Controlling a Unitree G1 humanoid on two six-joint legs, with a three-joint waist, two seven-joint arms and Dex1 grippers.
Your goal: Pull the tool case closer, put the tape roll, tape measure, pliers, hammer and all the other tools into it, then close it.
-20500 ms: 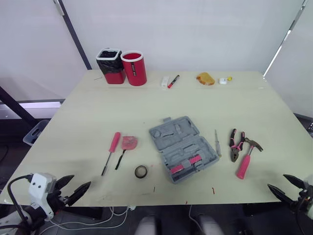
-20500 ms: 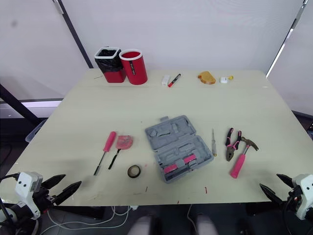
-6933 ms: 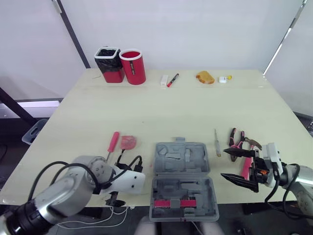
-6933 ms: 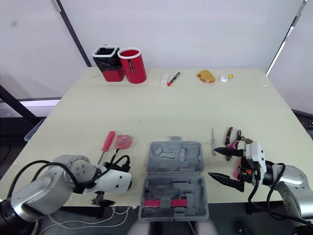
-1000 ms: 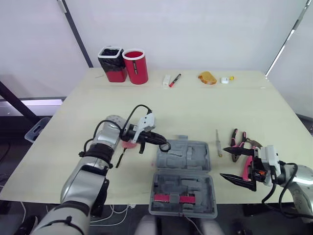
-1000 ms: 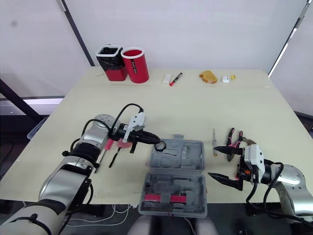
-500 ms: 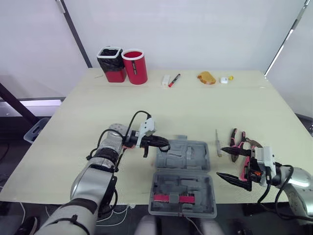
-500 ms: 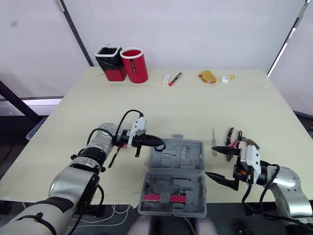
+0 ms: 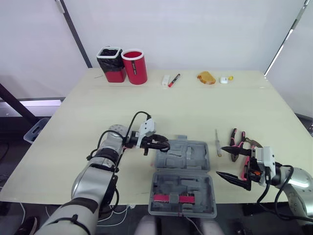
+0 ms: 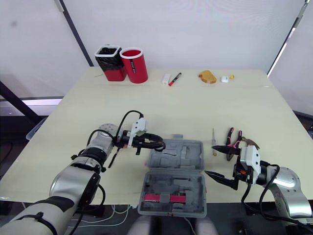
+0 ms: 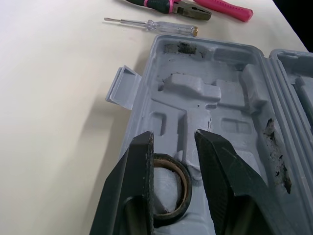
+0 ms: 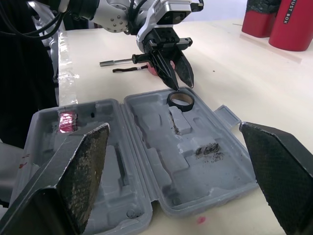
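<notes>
Hovering left tool (image 11: 174, 139), parted, empty | tape roll (image 12: 180, 105) flat, hole up, in tool case (image 12: 210, 169)

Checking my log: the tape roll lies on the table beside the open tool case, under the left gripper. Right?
No: the tape roll lies inside the open tool case, under the left gripper. The right wrist view shows it.

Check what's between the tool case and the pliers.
A slim clear-handled screwdriver lies there, apart from the tool case and the pliers, in the left eye view.
</notes>
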